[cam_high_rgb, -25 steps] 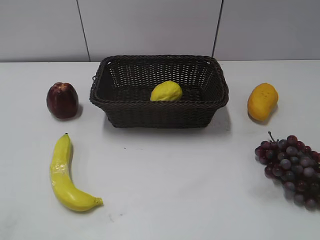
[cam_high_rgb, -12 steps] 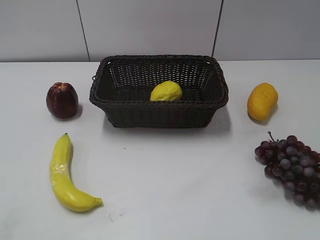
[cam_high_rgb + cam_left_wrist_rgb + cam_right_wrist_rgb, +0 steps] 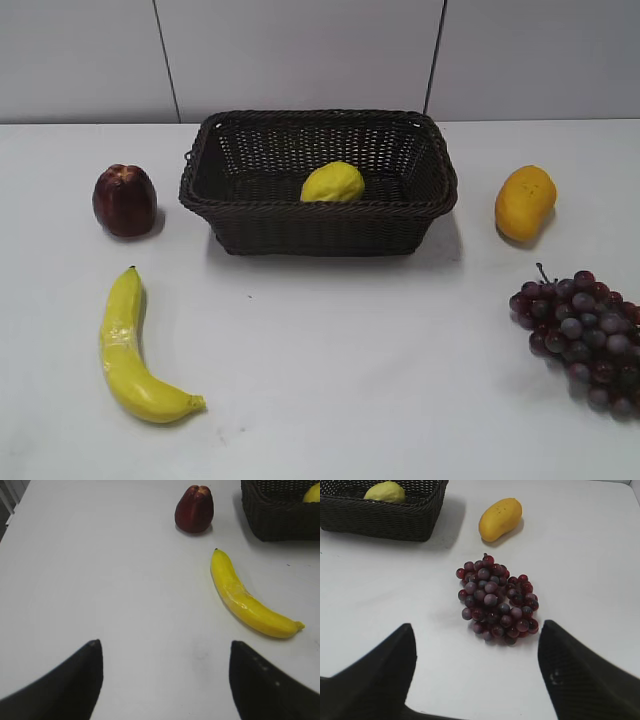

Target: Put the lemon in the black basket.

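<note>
Exterior view, left to right across the white bench: a dark red apple-like fruit stands at far left, with a yellow banana lying nearer the camera, its stem end pointing away toward the red fruit and its tip curving right. At centre rear sits the black basket, a rectangular woven container with a rounded rim; the lemon lies inside it on the floor of the basket, close to the front wall and roughly mid-width, free of any gripper. To the right of the basket, well apart from it, an orange-yellow mango rests on the bench, and a bunch of dark red grapes lies nearer the camera at the right edge. No arm enters the exterior view. Left wrist view: the left gripper hangs above bare bench with its two dark fingers spread wide and nothing between them; the banana, the red fruit and a corner of the basket lie beyond it, to the upper right. Right wrist view: the right gripper is likewise spread and empty, the grapes lying on the bench just beyond its fingertips, the mango farther off and the basket with the lemon at upper left.
</note>
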You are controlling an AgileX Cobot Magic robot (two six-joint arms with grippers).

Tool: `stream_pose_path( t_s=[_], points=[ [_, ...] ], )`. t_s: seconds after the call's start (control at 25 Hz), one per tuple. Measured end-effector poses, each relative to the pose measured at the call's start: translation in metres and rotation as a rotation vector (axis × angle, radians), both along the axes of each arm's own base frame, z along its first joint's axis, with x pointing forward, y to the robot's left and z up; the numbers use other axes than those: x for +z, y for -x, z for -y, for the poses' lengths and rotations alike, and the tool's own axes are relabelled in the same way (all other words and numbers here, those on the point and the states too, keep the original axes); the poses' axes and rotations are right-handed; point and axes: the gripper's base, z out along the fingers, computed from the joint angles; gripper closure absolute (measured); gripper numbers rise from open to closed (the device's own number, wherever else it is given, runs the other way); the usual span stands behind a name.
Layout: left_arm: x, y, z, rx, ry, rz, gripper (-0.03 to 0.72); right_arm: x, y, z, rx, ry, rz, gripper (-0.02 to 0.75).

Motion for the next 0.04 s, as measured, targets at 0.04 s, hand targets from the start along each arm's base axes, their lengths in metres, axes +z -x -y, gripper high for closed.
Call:
stream_pose_path(
  t_s=[0.04],
  points=[
    [0.0,0.0,0.0,0.0,0.0,0.0,0.106,0.0,0.0,0.0,0.0,0.0,0.0,0.167]
  ],
)
